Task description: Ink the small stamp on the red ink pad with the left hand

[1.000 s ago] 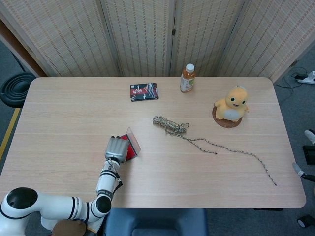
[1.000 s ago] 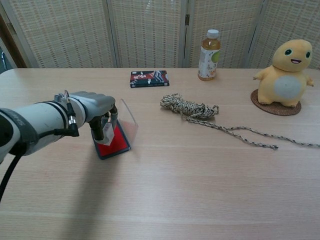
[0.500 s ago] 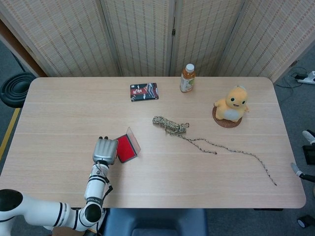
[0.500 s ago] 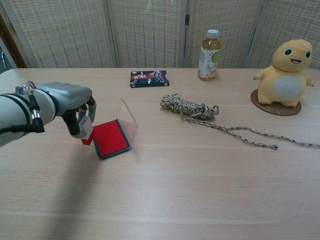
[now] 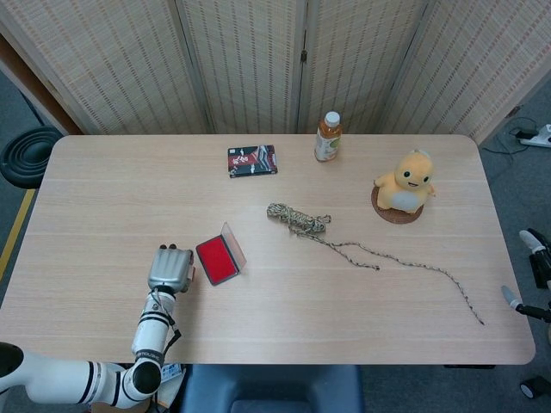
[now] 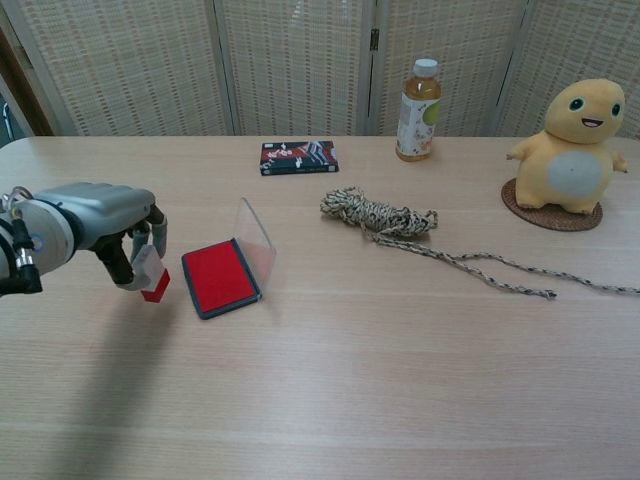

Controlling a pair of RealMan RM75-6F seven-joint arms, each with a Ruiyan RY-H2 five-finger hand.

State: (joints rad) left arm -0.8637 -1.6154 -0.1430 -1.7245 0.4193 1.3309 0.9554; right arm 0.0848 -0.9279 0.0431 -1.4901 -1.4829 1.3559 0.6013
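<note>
One hand, the left hand (image 6: 105, 225), pinches the small stamp (image 6: 150, 277) with fingers closed, just beside the open ink pad (image 6: 220, 278).

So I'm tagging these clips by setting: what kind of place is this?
Probably a lab or office corner set up for robot trials, not a home. A folding woven screen closes off the back, the wooden table holds unrelated props like a plush toy and a rope, and a power strip lies on grey floor.

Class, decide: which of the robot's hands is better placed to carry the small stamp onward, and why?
Left. The left hand already holds the small stamp, beside the open red ink pad. The right hand is idle off the table's right edge.
</note>
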